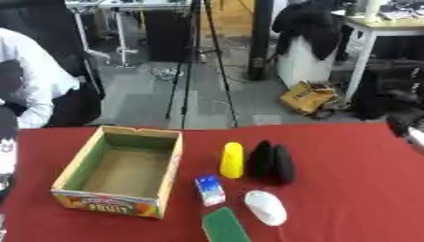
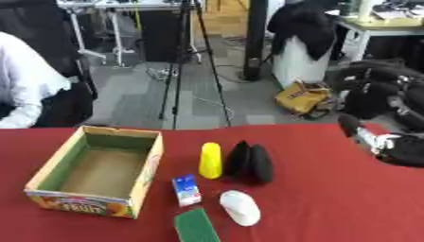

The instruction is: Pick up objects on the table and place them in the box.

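Right hand [image 2: 389,144] raised over the far right edge of the red table [image 2: 331,198], black with a silver joint, blurred; cannot tell whether clenched or released, nothing seen grasped. Left hand partly in sight at the far left edge. Open cardboard fruit box [image 1: 120,171] at left. Beside it, well apart from the hand: yellow oblong object [image 1: 233,160], black two-lobed object [image 1: 271,162], small blue-and-white carton [image 1: 209,189], white oval object [image 1: 266,207], green flat sponge [image 1: 225,226].

Lab or workshop: tripod [image 1: 197,56] on grey floor, cluttered workbench [image 1: 389,26], red-covered table [image 1: 348,189].
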